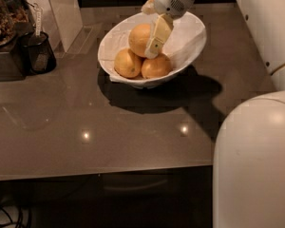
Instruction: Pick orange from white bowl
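Dark grey-brown glossy tabletop [61,127] fills most of the view. Two small light reflections [86,136] sit near its front edge and a heavy shadow [180,94] lies across its far middle, where the gripper [154,44] hangs above. Back left: black mesh cup [38,56] with a white tag-like piece standing in it, just beside a dark container of brownish snacks [0,18]; pale upright panel [61,6] behind them. Below the front edge, dark floor, looped cables [4,217] at lower left.
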Action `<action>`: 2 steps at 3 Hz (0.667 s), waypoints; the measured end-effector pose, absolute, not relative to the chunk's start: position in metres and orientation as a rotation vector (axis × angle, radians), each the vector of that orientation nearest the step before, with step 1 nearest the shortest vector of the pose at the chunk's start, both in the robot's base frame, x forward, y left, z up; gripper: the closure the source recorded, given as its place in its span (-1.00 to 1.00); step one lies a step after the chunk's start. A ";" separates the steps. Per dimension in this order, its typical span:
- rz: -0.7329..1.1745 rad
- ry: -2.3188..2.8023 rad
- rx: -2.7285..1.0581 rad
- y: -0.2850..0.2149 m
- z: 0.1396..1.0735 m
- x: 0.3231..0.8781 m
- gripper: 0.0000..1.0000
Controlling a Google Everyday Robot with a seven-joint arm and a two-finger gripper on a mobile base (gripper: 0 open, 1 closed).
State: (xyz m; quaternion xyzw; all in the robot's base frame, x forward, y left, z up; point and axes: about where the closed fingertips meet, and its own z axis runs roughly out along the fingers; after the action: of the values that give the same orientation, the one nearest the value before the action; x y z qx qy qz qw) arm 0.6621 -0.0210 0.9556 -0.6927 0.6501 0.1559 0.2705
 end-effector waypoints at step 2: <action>0.465 1.761 -1.885 -0.009 0.940 0.666 -0.63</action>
State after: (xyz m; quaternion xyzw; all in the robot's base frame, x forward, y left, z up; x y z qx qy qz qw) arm 0.6662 -0.0094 0.9402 -0.6950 0.6492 0.1713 0.2572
